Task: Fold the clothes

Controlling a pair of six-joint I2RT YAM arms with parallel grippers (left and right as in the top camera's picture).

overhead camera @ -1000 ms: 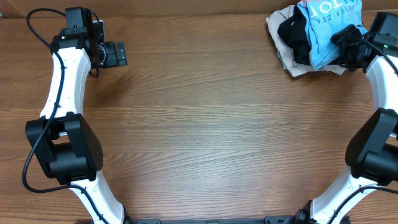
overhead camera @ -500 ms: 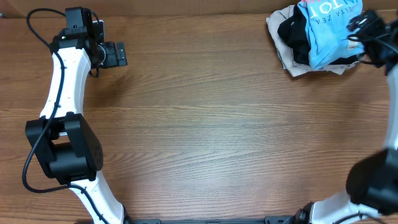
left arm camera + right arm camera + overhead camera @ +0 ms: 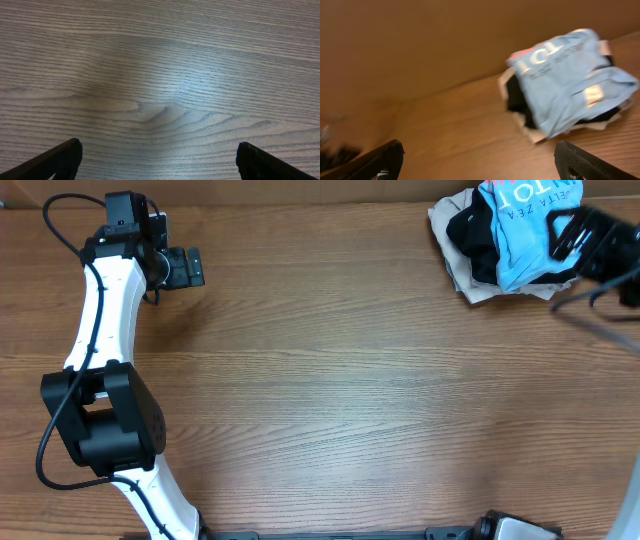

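The clothes, a light sky-blue T-shirt (image 3: 520,235) with white lettering, lie folded on top of a small pile at the table's far right corner. In the right wrist view the T-shirt (image 3: 570,75) shows at the upper right, blurred. My right gripper (image 3: 572,235) hovers over the pile's right side, smeared by motion. It is open (image 3: 479,146), with only bare wood between its fingers. Far away at the table's upper left, my left gripper (image 3: 190,267) is open over bare wood (image 3: 159,145), holding nothing.
Under the T-shirt lie a black garment (image 3: 470,235) and a beige garment (image 3: 480,288), both also in the right wrist view as black cloth (image 3: 517,100) and beige cloth (image 3: 530,134). The table's back edge (image 3: 300,202) runs just behind the pile.
My right gripper opened wide and rose off the T-shirt's lower right edge, swinging up and right; the T-shirt stayed on the pile. The left arm has not moved.
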